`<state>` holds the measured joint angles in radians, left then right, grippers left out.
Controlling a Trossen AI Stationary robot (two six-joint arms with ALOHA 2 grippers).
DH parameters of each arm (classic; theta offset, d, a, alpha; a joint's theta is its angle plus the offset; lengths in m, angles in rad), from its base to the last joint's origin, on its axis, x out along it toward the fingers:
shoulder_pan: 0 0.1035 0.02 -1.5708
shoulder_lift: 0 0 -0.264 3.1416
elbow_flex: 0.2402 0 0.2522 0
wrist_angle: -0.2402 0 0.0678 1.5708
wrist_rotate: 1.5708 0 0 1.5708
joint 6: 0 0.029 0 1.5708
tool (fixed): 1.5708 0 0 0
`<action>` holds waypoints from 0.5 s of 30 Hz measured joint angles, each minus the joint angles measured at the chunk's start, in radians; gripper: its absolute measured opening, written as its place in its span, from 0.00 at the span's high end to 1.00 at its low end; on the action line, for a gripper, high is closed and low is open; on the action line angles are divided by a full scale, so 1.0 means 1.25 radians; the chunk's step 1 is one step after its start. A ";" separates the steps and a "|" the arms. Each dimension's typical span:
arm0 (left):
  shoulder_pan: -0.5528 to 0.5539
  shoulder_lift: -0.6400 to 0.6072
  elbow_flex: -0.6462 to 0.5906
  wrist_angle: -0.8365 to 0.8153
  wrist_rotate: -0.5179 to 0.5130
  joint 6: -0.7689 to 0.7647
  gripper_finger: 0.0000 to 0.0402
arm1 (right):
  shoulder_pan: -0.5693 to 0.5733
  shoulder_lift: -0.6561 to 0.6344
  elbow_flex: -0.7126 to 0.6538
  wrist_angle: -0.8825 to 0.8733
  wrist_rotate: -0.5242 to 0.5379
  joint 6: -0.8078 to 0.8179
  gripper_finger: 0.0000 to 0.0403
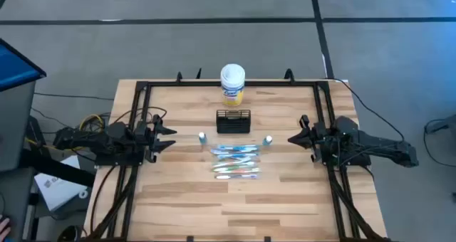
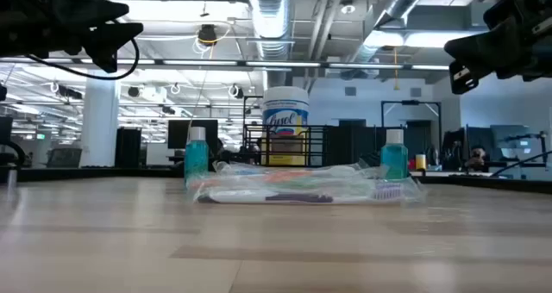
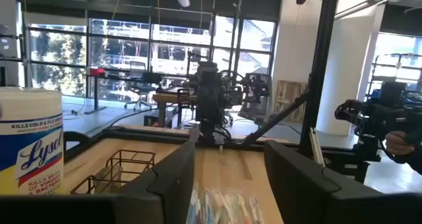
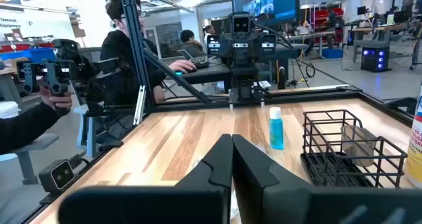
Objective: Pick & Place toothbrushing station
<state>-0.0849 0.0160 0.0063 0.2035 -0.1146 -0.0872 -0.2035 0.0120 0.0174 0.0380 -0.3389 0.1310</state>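
The toothbrushing station, a low black wire-mesh caddy [image 1: 233, 121], stands on its base on the wooden table just in front of the white-lidded yellow canister [image 1: 233, 84]. It also shows in the left wrist view [image 3: 119, 171] and the right wrist view [image 4: 343, 151]. My left gripper [image 1: 168, 138] hovers open and empty at the table's left side, above the surface. My right gripper [image 1: 293, 137] hovers shut and empty at the table's right side. Both point toward the table's middle.
Several packaged toothbrushes [image 1: 236, 161] lie in front of the caddy. Two small blue bottles [image 1: 202, 137] [image 1: 268, 139] stand either side of them. A black frame [image 1: 146, 85] runs round the table. People sit beyond the table [image 4: 125, 46].
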 joint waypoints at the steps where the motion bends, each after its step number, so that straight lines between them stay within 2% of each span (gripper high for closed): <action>1: 0.000 0.000 0.000 0.000 0.000 0.000 0.56 | 0.000 0.000 0.000 0.000 0.000 0.000 1.00; 15: 0.000 0.000 0.000 0.005 0.000 0.000 0.56 | 0.001 0.000 -0.001 0.036 0.000 0.031 1.00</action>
<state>-0.0847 0.0160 0.0063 0.2102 -0.1146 -0.0872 -0.2023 0.0120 0.0158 0.0824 -0.3393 0.1698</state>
